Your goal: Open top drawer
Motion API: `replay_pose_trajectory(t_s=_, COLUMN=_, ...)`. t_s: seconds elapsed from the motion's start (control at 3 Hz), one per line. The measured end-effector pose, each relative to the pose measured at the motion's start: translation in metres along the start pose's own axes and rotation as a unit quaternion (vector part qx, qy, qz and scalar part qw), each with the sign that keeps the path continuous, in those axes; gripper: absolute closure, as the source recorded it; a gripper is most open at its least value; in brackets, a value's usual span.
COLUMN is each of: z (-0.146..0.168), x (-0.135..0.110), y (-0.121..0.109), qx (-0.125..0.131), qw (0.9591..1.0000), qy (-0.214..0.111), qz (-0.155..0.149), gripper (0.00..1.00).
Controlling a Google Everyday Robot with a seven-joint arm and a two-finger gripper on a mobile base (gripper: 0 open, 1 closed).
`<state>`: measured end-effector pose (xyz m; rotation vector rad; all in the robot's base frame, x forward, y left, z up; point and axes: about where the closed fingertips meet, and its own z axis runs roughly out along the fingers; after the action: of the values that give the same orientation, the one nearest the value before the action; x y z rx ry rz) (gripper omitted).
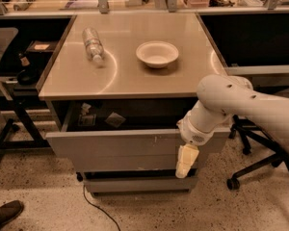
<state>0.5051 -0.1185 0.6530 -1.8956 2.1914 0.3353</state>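
The top drawer (111, 143) is a wide grey handle-less panel under the tabletop. It stands pulled out, and small items show inside its open top. My gripper (186, 161) hangs in front of the drawer's right part, its cream fingers pointing down over the front panel's lower edge. The white arm comes in from the right. A narrower grey drawer (139, 184) sits below.
A clear plastic bottle (93, 44) lies on the tabletop (135, 83) and a white bowl (157, 53) stands beside it. An office chair base (250, 170) is at the right, a black stand (14, 109) at the left, a shoe (5, 214) at bottom left.
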Motion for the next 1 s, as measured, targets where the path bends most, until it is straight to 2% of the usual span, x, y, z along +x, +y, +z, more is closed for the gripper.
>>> replay_pose_trajectory(t_s=0.33, z=0.010, x=0.005, y=0.007, qx=-0.019, qw=0.9998, qy=0.009, qz=0.001, gripper=0.00)
replay_pose_trajectory(t_s=0.67, z=0.002, x=0.015, y=0.026, qx=-0.042, qw=0.9986, qy=0.028, qz=0.014, gripper=0.00)
replay_pose_trajectory(t_s=1.0, z=-0.031, x=0.031, y=0.067, qx=-0.061, qw=0.9961, qy=0.032, qz=0.054, gripper=0.00)
